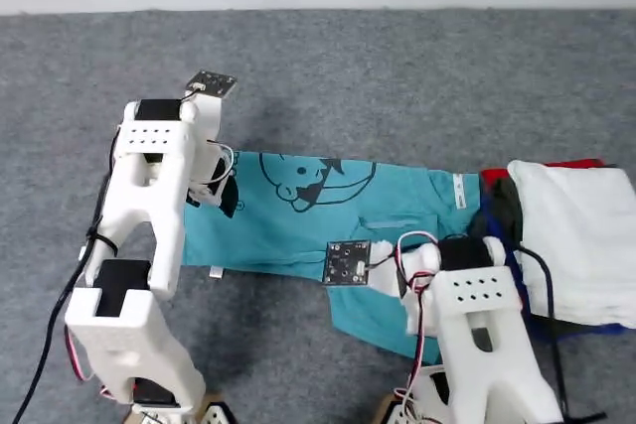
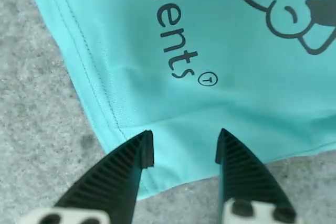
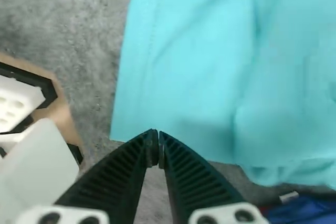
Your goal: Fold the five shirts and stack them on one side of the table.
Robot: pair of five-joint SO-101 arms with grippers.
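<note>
— Where are the claws, starting nearest?
— The right claw (image 3: pixel 157 148) is at the lower middle of the high frame. Its tips are pressed together at the near edge of the teal shirt (image 1: pixel 298 225). I cannot tell whether cloth is caught between them. The left claw (image 2: pixel 184 148) is spread, hanging over the shirt's hem at the left.
— Any writing?
— Dark lettering (image 2: pixel 176 40) runs near the hem, and a line drawing (image 1: pixel 318 181) sits on the chest. A white tag (image 1: pixel 458 192) at the neck end is too small to read.
— And further off?
— At the right edge is a folded white shirt (image 1: pixel 581 235) on a pile, with red cloth (image 1: pixel 566 163) at its far edge, just beside the teal shirt. All of it lies on the grey table cover (image 1: pixel 397 76)
</note>
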